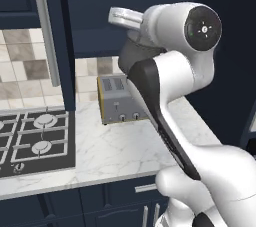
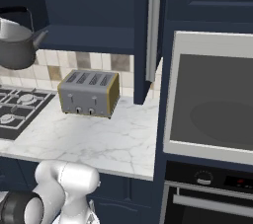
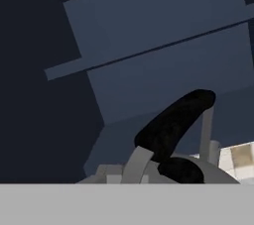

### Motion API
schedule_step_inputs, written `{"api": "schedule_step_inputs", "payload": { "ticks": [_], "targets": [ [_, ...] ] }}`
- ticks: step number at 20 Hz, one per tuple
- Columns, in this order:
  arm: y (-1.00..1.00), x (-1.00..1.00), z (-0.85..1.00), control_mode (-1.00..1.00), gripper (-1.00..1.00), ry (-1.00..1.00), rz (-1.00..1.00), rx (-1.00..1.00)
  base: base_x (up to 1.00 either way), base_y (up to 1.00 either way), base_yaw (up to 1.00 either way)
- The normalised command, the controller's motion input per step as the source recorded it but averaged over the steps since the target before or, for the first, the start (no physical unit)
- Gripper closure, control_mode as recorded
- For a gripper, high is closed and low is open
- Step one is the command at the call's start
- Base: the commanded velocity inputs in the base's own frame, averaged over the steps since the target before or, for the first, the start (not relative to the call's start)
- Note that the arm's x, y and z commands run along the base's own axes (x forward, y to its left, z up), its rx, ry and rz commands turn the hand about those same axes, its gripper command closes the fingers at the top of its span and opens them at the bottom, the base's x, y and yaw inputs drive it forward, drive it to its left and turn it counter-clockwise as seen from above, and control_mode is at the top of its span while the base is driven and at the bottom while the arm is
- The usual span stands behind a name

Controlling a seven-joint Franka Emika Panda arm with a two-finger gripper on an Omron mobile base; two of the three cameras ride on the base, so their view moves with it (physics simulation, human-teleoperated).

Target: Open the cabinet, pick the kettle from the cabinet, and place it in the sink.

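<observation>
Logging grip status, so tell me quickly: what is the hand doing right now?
Hand: closed on the grey metal strut at the end of the kettle's black handle.

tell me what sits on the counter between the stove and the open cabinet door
In the right base view, a silver four-slot toaster stands on the marble counter between the stove and the open cabinet door.

the left base view looks forward and down from behind the arm, the right base view likewise from its other side; both share the toaster [image 1: 121, 99] [image 2: 90, 93] on the marble counter [image 1: 110, 151] [image 2: 104, 139]. the hand view sits close against the kettle [image 3: 173, 135].
</observation>
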Motion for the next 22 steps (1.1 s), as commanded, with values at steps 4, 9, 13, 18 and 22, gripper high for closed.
{"api": "schedule_step_inputs", "payload": {
  "ticks": [4,9,13,18,22],
  "targets": [
    [-0.19,-0.65,-0.3,-1.0,1.0,-0.02,-0.16,-0.06,0.0,0.0,0.0],
    [-0.21,-0.56,-0.36,-1.0,1.0,0.0,-0.19,-0.05,0.0,0.0,0.0],
    [-0.28,-0.54,-0.38,-1.0,1.0,0.0,-0.18,0.0,0.0,0.0,0.0],
    [-0.2,-0.3,-0.48,-1.0,1.0,-0.02,-0.08,0.0,0.0,0.0,0.0],
    [-0.25,-0.21,-0.48,-1.0,1.0,-0.05,-0.04,0.02,0.0,0.0,0.0]
  ]
}}
